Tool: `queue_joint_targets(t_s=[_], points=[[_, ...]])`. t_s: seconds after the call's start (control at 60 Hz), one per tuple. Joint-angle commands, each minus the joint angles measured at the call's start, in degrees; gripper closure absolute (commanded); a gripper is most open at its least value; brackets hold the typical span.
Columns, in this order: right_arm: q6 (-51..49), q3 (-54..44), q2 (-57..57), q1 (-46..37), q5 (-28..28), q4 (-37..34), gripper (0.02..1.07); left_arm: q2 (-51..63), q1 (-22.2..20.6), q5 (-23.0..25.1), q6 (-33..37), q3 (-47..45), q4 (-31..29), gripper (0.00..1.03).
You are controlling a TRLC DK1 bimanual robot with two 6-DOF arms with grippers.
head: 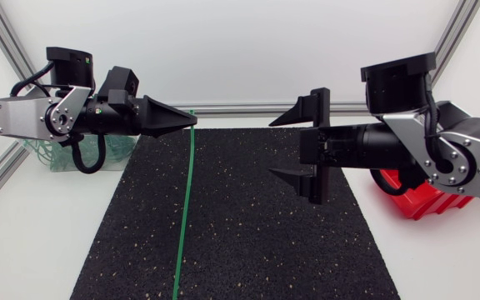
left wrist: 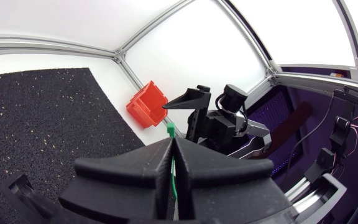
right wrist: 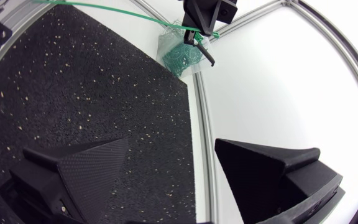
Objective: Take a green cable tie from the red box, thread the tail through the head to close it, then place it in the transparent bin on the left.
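A long green cable tie [head: 185, 200] hangs straight down over the black mat, its head end pinched in my left gripper [head: 193, 122], which is shut on it above the mat's far left part. In the left wrist view the left gripper [left wrist: 173, 142] shows the tie [left wrist: 170, 129] poking out between its closed fingers. My right gripper [head: 287, 146] hovers open to the right of the tie, apart from it, its fingers wide with nothing between them. In the right wrist view the right gripper [right wrist: 173, 168] faces the left gripper [right wrist: 207, 15] and the tie [right wrist: 104, 11].
The red box [head: 415, 200] sits at the mat's right edge under my right arm, also visible as the red box [left wrist: 148, 104]. The transparent bin [head: 52, 157], with several green ties inside, stands at the left behind my left arm; the same bin [right wrist: 182, 53] lies beyond the mat's corner.
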Motion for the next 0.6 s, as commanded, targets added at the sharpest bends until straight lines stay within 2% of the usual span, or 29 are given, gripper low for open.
queue_joint_targets(t_s=[0.0, 0.133, 0.317, 0.583], points=[[-8.5, -2.8, 0.6, 0.5, -1.2, 3.5, 0.06, 2.2, -0.4, 1.0, 1.6, 1.5, 0.1, 1.0], [-23.5, -5.8, 1.2, 0.5, -4.7, 9.0, 0.06, 4.1, -0.4, 0.9, 1.9, 2.7, 0.2, 1.0], [-25.1, -9.0, -0.1, 3.0, -7.7, 16.7, 0.06, 5.5, 0.0, 0.9, 1.9, 3.5, 0.2, 1.0], [-32.0, -13.5, 1.2, 13.3, -5.5, 20.6, 0.06, 6.6, 0.2, 0.8, 1.9, 3.9, -0.1, 1.0]])
